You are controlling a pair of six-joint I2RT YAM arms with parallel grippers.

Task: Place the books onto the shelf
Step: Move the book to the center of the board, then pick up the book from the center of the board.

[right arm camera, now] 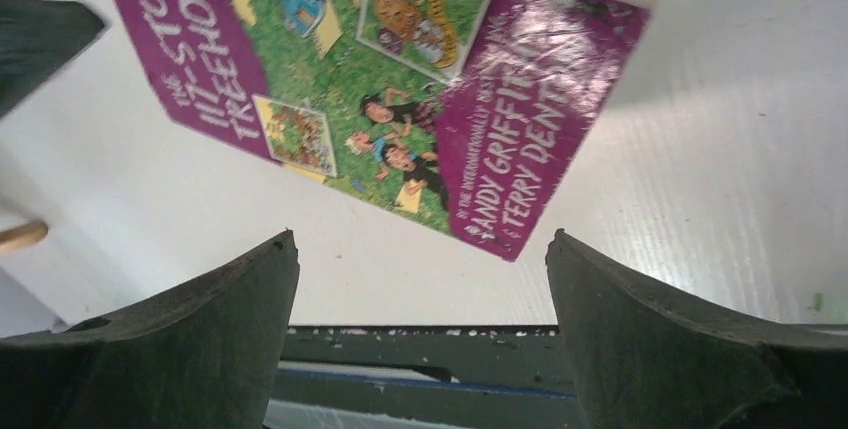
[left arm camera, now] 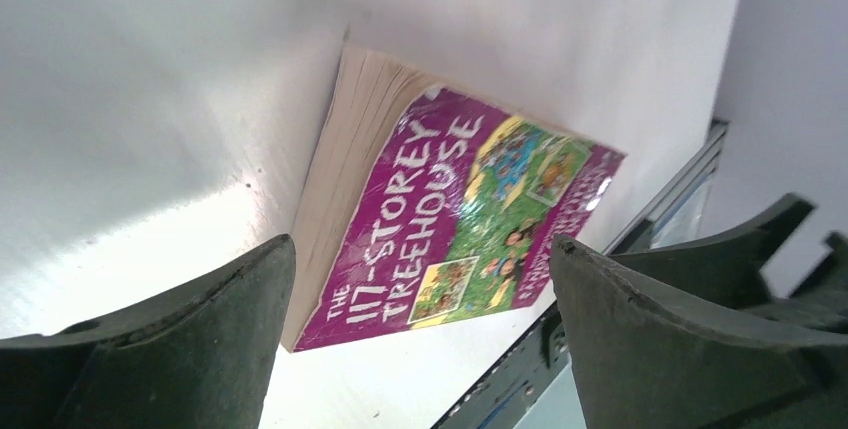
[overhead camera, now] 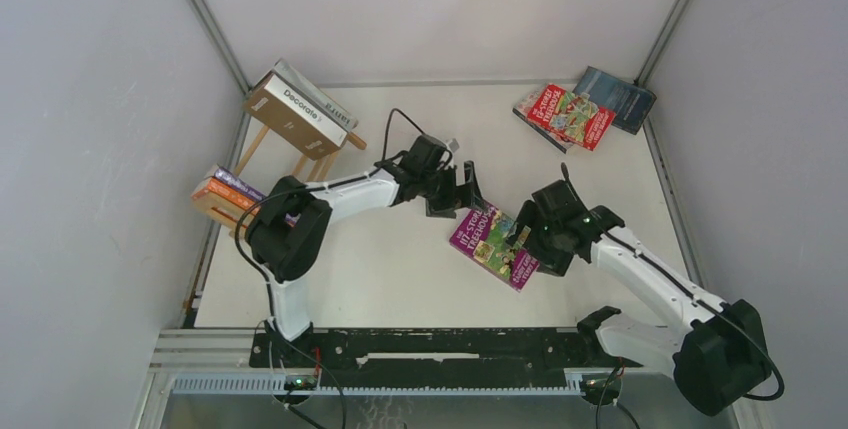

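1. The purple book [overhead camera: 490,234] lies flat, cover up, near the middle of the white table [overhead camera: 390,279], between the two grippers.
2. The left gripper [overhead camera: 455,194] hangs at the book's far left corner. Its fingers [left arm camera: 190,339] are spread wide with nothing between them, and the book lies beyond their tips.
3. The right gripper [overhead camera: 530,241] hangs at the book's right edge. Its fingers [right arm camera: 660,349] are likewise spread and empty, with the book ahead of the tips.
4. The shelf [overhead camera: 252,152], at the table's left edge, carries a brown book [overhead camera: 293,119] and a grey-white book [overhead camera: 318,99] on top, and an orange book [overhead camera: 222,197] lower down.
5. A red book [overhead camera: 565,116] and a dark blue book [overhead camera: 618,99] lie together at the far right corner.
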